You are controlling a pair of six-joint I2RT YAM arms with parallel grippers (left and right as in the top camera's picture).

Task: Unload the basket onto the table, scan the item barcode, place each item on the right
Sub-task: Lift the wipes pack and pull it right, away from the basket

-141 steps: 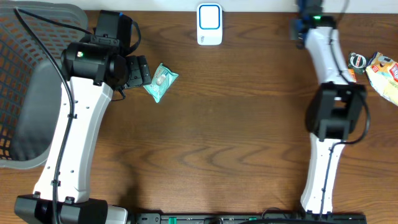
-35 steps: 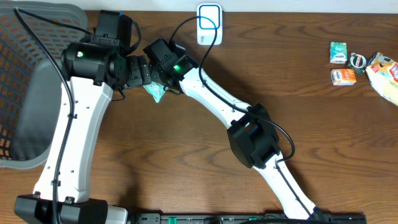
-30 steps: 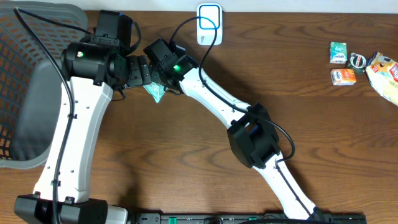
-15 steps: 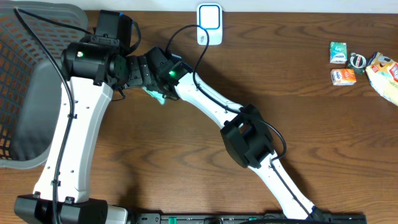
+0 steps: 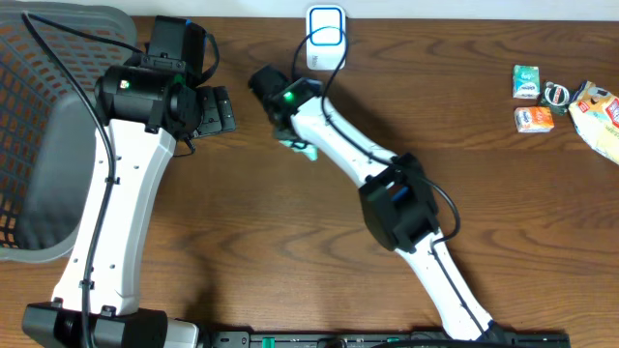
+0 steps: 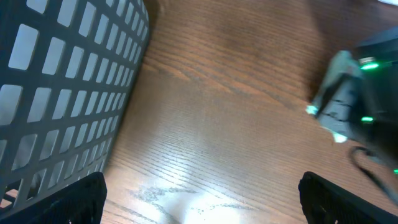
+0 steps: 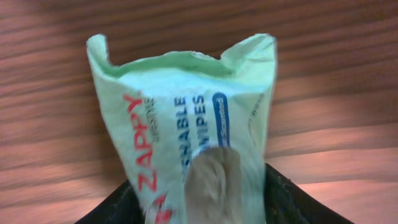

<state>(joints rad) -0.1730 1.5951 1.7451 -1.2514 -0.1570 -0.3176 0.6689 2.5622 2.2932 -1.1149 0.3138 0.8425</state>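
The item is a pale green wipes packet [image 7: 186, 118] with red and blue print. It stands up between the jaws of my right gripper [image 7: 202, 202], which is shut on its lower end. From overhead only a teal corner of the packet [image 5: 308, 151] shows under the right gripper [image 5: 295, 138], a little below the white and blue scanner [image 5: 326, 37] at the table's far edge. My left gripper [image 5: 215, 109] stands open and empty to the left of it. In the left wrist view the left gripper [image 6: 201, 202] has only bare wood between its fingertips. No barcode is visible.
A dark mesh basket [image 5: 44, 145] fills the far left, its wall close to my left gripper [image 6: 56, 81]. Several small packets [image 5: 533, 119] and a snack bag [image 5: 600, 111] lie at the far right edge. The right arm [image 5: 387, 193] crosses the middle of the table.
My right gripper has closed on the wipes packet beside the left gripper and carried it right, toward the scanner. The left arm has not moved.
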